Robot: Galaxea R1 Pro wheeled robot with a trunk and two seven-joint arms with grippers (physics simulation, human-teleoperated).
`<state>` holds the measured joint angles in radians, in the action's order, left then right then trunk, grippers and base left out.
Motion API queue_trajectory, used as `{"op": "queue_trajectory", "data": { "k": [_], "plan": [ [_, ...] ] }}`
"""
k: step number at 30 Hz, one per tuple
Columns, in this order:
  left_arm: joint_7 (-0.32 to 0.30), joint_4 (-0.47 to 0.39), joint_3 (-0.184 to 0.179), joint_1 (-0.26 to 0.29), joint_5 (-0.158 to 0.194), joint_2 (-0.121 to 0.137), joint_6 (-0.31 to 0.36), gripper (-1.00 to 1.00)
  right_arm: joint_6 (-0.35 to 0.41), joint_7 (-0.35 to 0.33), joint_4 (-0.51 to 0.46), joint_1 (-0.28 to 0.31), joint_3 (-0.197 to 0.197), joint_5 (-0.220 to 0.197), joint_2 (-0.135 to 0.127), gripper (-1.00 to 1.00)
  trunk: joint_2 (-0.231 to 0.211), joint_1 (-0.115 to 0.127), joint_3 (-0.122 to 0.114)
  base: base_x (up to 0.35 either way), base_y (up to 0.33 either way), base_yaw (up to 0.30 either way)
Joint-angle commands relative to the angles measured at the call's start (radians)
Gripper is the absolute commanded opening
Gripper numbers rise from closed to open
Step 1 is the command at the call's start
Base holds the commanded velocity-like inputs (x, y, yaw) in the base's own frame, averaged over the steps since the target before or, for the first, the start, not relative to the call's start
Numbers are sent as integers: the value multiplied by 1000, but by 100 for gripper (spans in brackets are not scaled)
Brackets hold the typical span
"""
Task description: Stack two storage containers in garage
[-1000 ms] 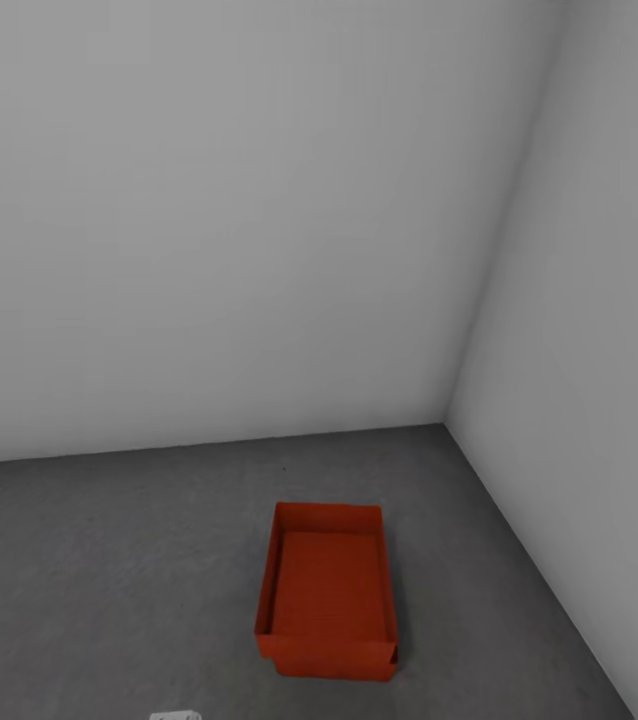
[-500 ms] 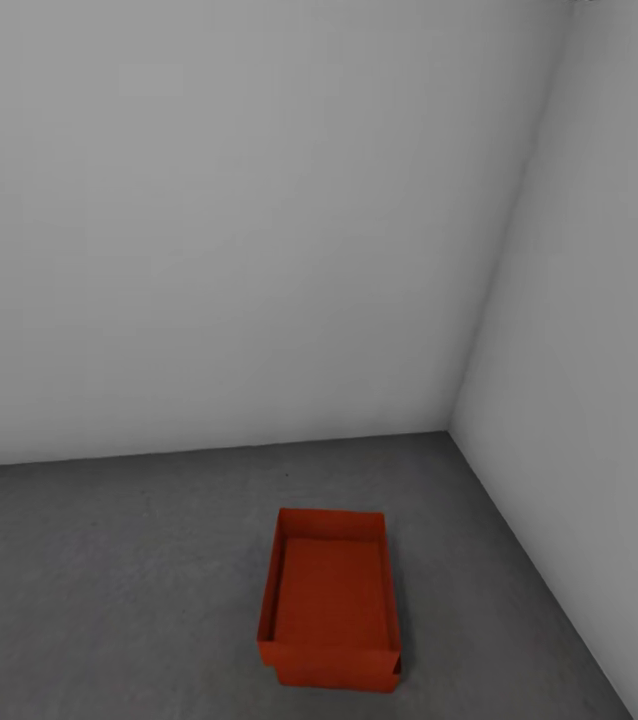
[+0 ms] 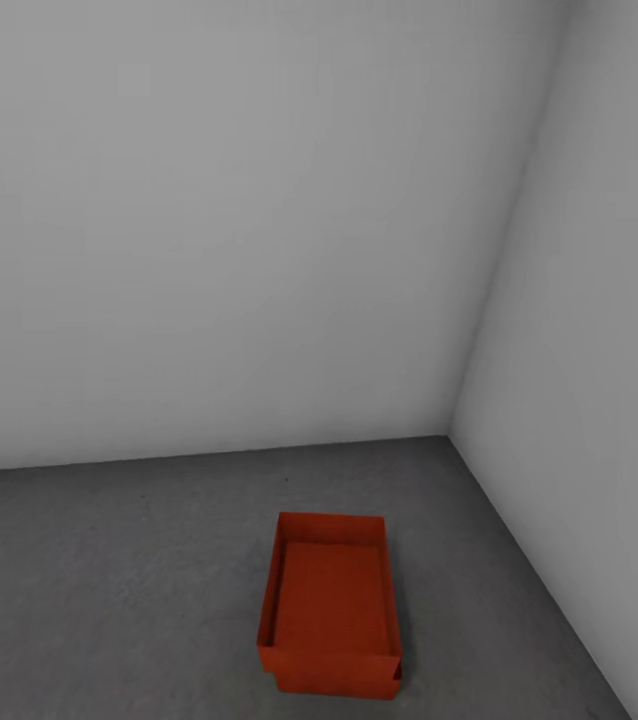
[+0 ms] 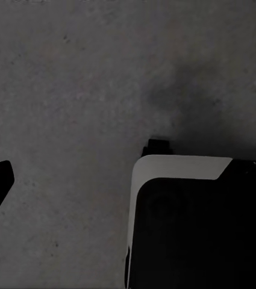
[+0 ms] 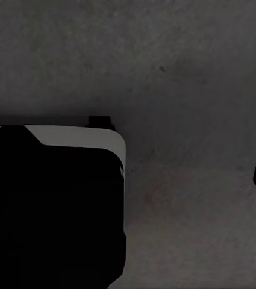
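Floor (image 3: 109,580): rough, matt grey concrete, finely speckled (the same grain shows in both wrist views). Walls (image 3: 239,220): smooth, matt, plain white-grey, apparently painted. Storage containers (image 3: 329,605): thin-walled orange-red, plastic by appearance, matt with little sheen. Robot base (image 4: 200,229): smooth black body, hard white rim, plastic-looking.

Two plain white-grey walls meet in a corner ahead. The back wall (image 3: 229,220) runs broad and bare across the room, and the side wall (image 3: 599,400) slants away to the right. Neither carries any mark or fitting.
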<state>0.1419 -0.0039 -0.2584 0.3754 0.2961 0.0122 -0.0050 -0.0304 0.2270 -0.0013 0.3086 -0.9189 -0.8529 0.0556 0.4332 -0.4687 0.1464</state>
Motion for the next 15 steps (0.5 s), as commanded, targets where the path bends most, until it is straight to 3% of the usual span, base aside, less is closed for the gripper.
{"op": "queue_trajectory", "data": {
  "k": [1,15],
  "plan": [
    [3,0,-9,0,9,0,-1,100,-3,3,0,0,-8,-11,0,100,2,0,2,0,0,0],
    [4,-3,-7,0,8,-2,1,100,-3,3,0,0,-8,-14,-3,100,2,0,2,0,0,0]
  ]
}}
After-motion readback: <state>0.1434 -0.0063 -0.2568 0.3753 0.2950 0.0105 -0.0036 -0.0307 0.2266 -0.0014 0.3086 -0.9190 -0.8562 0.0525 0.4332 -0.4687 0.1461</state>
